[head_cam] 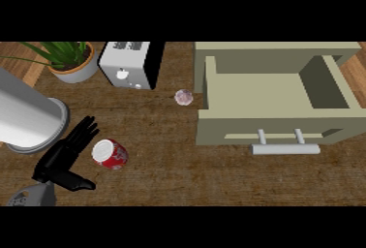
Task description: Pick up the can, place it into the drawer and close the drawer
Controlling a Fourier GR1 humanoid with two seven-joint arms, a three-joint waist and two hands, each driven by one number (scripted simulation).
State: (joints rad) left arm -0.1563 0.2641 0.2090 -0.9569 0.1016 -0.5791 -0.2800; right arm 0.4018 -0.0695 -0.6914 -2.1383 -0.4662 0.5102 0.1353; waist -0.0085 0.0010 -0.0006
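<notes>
A red can [110, 154] with a white top lies on the wooden counter at the lower left. My left hand [66, 155] is just to its left, fingers straight and pointing up, thumb spread out below the can; the hand is open and holds nothing. The beige drawer [275, 127] stands pulled open at the right, its inside bare, with a pale bar handle [285, 148] on its front. My right hand shows nowhere in the head view.
A big white cylinder [27, 116] stands at the left edge. A potted plant [71, 60] and a white toaster [129, 64] sit at the back left. A small pinkish round thing [184, 97] lies beside the drawer's left wall.
</notes>
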